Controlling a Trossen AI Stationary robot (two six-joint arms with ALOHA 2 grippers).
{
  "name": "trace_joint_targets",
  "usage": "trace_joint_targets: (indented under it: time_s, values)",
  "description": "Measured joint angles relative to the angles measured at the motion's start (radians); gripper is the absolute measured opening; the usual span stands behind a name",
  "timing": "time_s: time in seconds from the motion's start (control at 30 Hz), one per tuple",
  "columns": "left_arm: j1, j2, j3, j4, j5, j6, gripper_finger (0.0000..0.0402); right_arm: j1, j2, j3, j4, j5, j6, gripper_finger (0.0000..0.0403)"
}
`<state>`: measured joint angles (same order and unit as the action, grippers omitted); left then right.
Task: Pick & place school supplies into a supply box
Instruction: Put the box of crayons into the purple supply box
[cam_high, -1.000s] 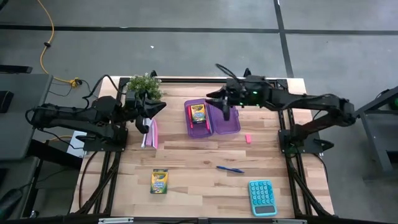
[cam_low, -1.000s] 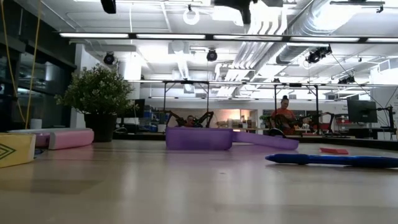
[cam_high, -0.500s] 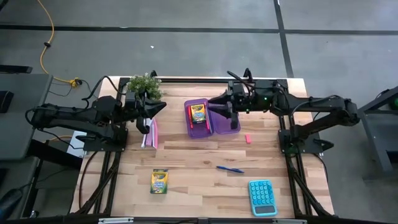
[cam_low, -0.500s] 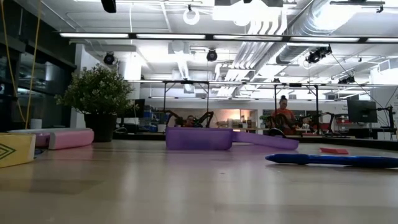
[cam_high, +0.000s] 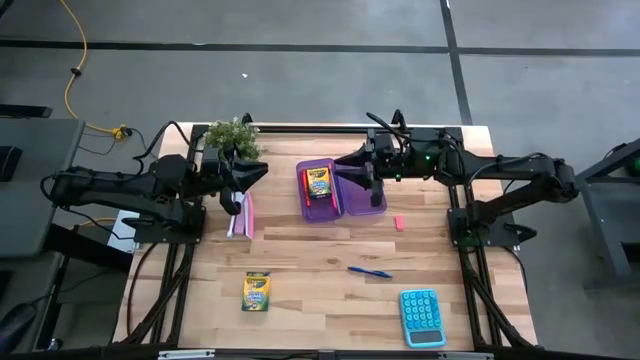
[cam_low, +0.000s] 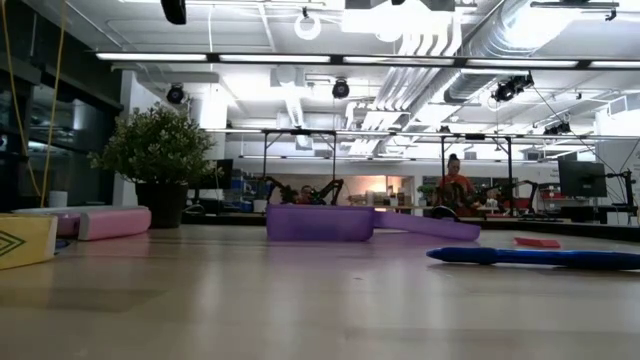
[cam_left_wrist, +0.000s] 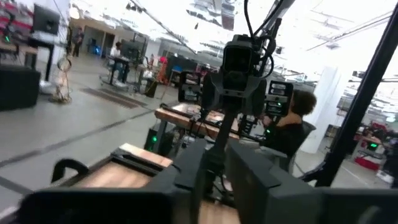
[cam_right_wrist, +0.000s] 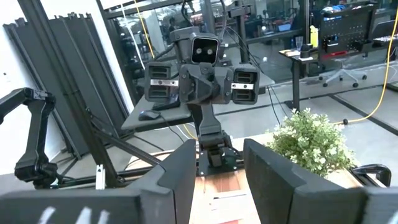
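Note:
The purple supply box (cam_high: 341, 190) lies open on the far middle of the table, also showing in the low view (cam_low: 320, 222). Its left half holds one crayon box (cam_high: 318, 183) and slim red and pink pens (cam_high: 305, 190). A second crayon box (cam_high: 257, 292) lies flat near the front left. The blue pen (cam_high: 370, 271) and the pink eraser (cam_high: 398, 223) lie on the wood. My right gripper (cam_high: 368, 185) hovers open above the box's right half (cam_right_wrist: 219, 149). My left gripper (cam_high: 238, 190) waits open above the booklet, holding nothing (cam_left_wrist: 216, 155).
A potted plant (cam_high: 232, 136) stands at the far left, behind my left gripper. The pink-and-white booklet (cam_high: 243, 215) lies under that gripper. A teal calculator (cam_high: 422, 317) sits at the near right corner. Bare wood spreads across the table's middle and near side.
My right gripper has risen out of the top of the low view and drawn back slightly toward the table's right. The things on the table have stayed put.

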<state>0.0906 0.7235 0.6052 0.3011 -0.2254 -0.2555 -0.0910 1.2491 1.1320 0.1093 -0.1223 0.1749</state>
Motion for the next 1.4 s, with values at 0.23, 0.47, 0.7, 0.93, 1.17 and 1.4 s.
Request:
trace_joint_targets:
  time_s: [0.23,0.47,0.7,0.93,1.17,1.4]
  values:
    - [-0.016,0.000,0.059,-0.231,0.122,-0.204,0.0171,0.000,0.000,0.000,-0.003,0.014,0.000,0.0126]
    - [-0.232,0.019,0.084,-0.573,0.308,-0.598,0.0223,0.000,0.000,0.000,-0.016,0.016,0.000,0.0126]
    - [-0.645,0.131,0.084,-0.879,-0.032,-1.219,0.0218,-0.001,0.000,0.000,-0.024,0.016,-0.019,0.0126]
    - [-0.899,0.394,0.084,-0.926,-0.138,-1.821,0.0216,-0.018,0.000,0.000,-0.060,0.016,-0.015,0.0126]
    - [-0.842,0.601,0.083,-0.772,-0.065,-1.813,0.0216,-0.046,0.001,-0.001,-0.068,0.015,0.006,0.0126]
    - [-0.824,0.701,0.083,-0.771,0.085,-1.836,0.0216,-0.056,0.001,-0.001,-0.068,0.015,0.005,0.0126]
